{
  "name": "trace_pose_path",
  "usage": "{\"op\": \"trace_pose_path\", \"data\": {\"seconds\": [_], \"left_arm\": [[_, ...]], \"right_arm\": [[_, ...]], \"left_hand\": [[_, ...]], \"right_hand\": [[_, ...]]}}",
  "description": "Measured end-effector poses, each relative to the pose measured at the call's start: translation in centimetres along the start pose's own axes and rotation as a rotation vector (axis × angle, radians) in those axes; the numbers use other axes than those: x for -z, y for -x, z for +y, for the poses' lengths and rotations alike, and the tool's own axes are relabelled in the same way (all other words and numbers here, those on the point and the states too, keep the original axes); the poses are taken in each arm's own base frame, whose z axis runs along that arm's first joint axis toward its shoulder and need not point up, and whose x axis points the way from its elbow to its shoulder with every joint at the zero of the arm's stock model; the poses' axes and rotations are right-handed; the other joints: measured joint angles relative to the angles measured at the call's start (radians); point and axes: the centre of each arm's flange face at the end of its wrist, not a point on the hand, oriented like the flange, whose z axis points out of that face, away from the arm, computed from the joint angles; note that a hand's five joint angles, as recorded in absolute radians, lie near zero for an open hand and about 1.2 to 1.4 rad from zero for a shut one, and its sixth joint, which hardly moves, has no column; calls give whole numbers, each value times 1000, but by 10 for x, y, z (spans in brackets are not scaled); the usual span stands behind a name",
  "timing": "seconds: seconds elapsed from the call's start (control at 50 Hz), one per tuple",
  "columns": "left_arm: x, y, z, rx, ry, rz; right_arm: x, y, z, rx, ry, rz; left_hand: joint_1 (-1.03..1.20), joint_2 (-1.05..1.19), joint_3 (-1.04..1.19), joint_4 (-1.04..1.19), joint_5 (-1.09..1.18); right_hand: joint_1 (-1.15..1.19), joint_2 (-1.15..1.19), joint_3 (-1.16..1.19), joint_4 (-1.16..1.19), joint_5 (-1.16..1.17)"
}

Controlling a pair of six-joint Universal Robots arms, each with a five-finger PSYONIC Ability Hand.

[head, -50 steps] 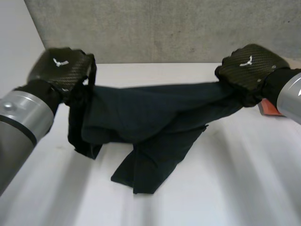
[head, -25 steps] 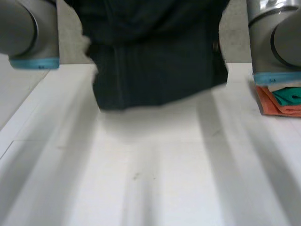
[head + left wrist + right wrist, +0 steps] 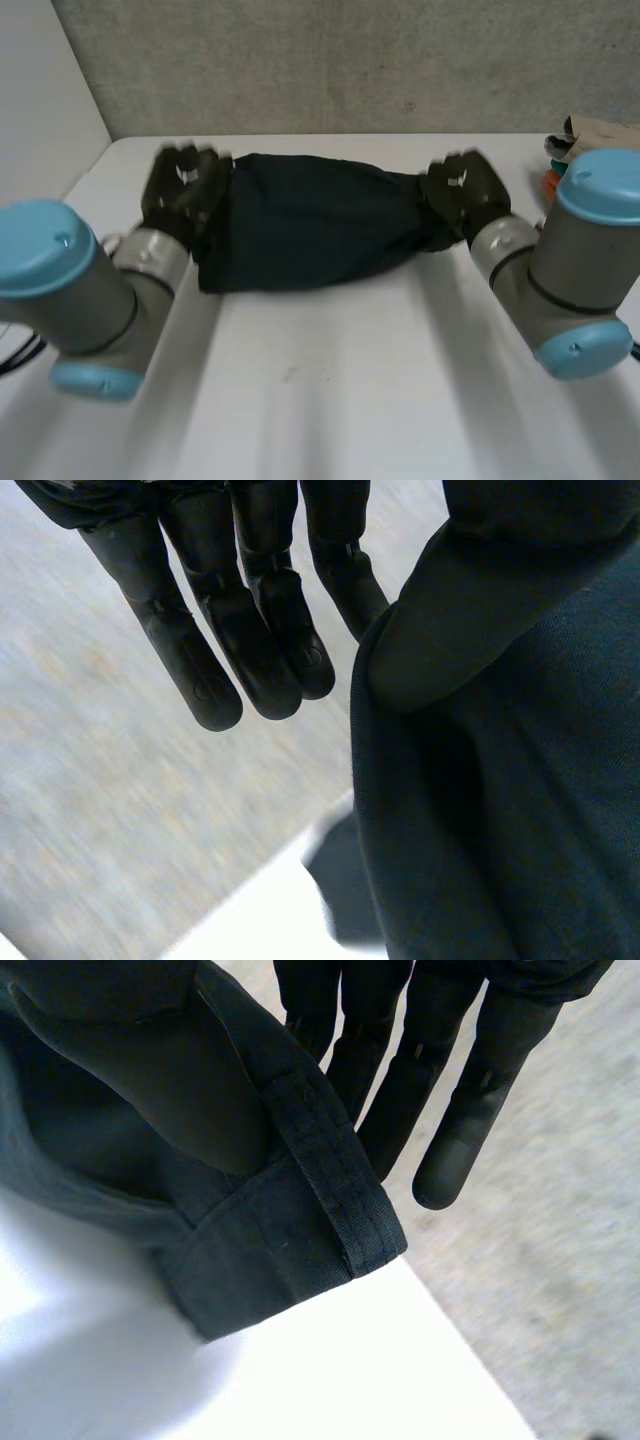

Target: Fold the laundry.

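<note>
Between left hand (image 3: pixel 180 190) and right hand (image 3: pixel 462 190) stretches oblong, hemmed cloth (image 3: pixel 310 220).

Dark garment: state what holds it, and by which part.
Both hands hold the dark garment, stretched between them: the left hand pinches one end, the right hand the opposite end at its hemmed edge, thumb against straight fingers.

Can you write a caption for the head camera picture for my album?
The left robot hand and right robot hand hold a dark cloth by its ends above the white table.
</note>
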Motion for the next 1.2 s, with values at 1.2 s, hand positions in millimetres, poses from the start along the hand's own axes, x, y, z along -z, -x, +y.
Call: {"op": "trace_pose_path", "data": {"seconds": [1.2], "left_arm": [[-178,28,14,-89,-356,-90]], "right_arm": [[-125,-16,11,22,-232,329]], "left_hand": [[0,0,0,0,0]], "right_hand": [[-281,-329,-326,-335,-319]]}}
